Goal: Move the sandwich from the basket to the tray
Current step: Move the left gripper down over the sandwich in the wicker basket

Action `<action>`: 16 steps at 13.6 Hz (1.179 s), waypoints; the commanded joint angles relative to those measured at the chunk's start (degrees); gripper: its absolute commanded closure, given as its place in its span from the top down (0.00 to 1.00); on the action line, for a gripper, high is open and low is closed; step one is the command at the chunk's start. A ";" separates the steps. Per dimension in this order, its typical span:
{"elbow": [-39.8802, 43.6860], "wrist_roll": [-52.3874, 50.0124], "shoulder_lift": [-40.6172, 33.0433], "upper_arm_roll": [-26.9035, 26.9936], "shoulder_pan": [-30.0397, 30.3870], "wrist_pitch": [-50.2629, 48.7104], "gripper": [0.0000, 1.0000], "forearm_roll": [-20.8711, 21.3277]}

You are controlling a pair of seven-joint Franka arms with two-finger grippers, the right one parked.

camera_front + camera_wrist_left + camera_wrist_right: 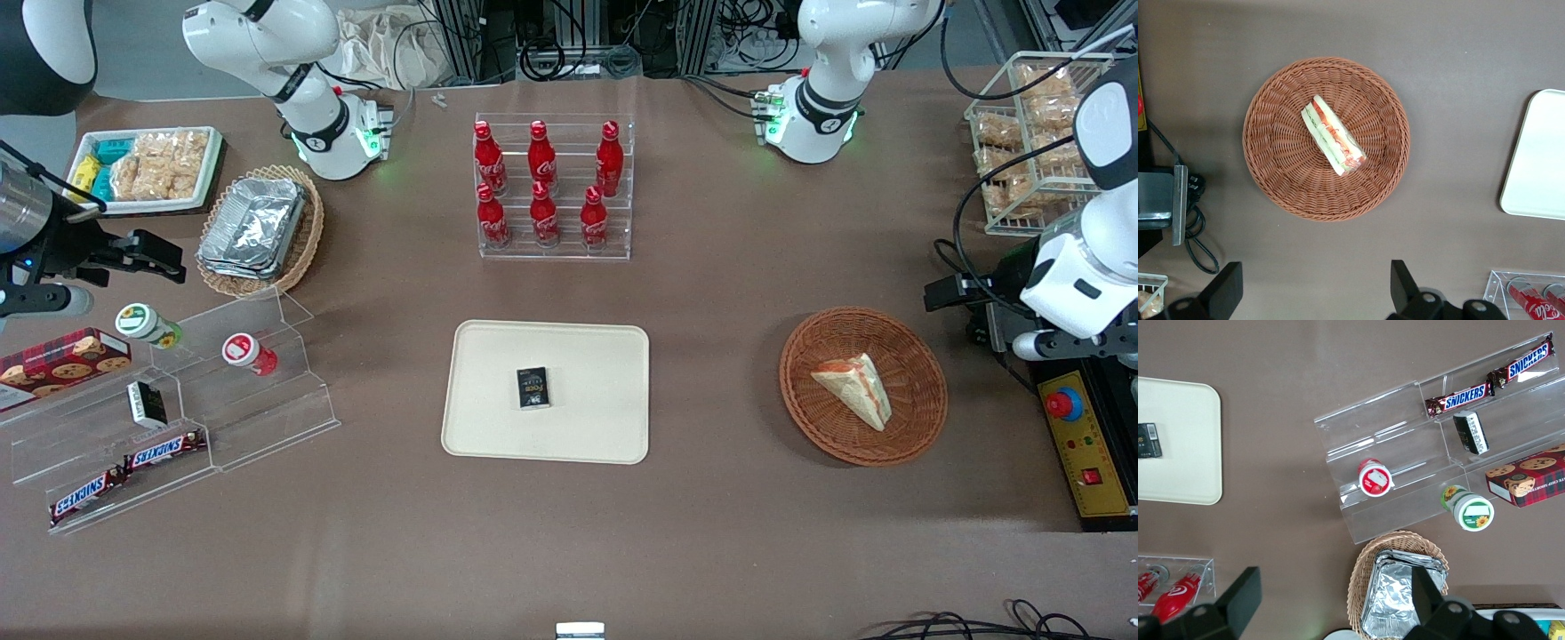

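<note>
The sandwich (858, 387) (1333, 135), a wrapped white-bread wedge with red and green filling, lies in the round reddish-brown basket (916, 400) (1285, 153). The cream tray (596, 356) (1538, 160) lies flat at the table's middle, a short stretch from the basket toward the parked arm's end. A small black box (533, 388) rests on it. My left gripper (944, 292) (1317, 267) hangs open and empty above bare table beside the basket, toward the working arm's end. Its fingers stand wide apart and touch nothing.
A clear rack of red cola bottles (551, 191) stands farther from the front camera than the tray. A yellow control box with a red button (1089, 444) and a wire rack of snacks (1031, 142) sit at the working arm's end. Clear shelves holding Snickers bars (164, 449) stand toward the parked arm's end.
</note>
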 commanded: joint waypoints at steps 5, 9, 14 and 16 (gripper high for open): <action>0.75 1.01 2.47 -0.22 0.11 -1.07 0.99 -0.76; -12.23 -14.48 2.91 -0.22 0.20 19.51 0.99 -0.32; -16.57 -36.32 9.22 -0.22 0.38 32.60 0.99 -0.67; -16.75 -38.80 11.95 -0.22 0.46 34.17 0.99 -0.85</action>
